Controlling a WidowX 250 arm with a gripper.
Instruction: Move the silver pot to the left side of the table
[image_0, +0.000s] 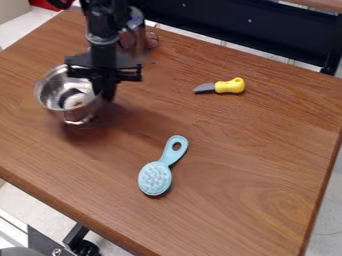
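The jaws are closed on the rim of the silver pot (57, 102), at its right side in the view, and the black gripper (105, 95) points down there from the arm (102, 22), which enters at the top edge. The pot is on the view's left part of the tabletop (247, 165), seemingly raised a little off the wood, with a soft dark shadow under and beside it. Its bare metal is shiny, with a thin bright rim and a round, open mouth that shows the inside. In there a black curved patch borders a pale one with a small orange-brown spot; whether that is a reflection or something lying in the pot, I cannot tell. The wall is streaked light and dark grey, and a small loop handle sticks out at the near side, slightly blurred.

Just behind the arm stands a greyish upright thing (136, 42), too blurred to name. Right of the gripper, well apart from the pot, lies a small knife (230, 86) with a yellow handle, its grey blade pointing left. Nearer the camera lies a light blue brush (155, 178), head toward the near left, its holed handle slanting away to the upper right.
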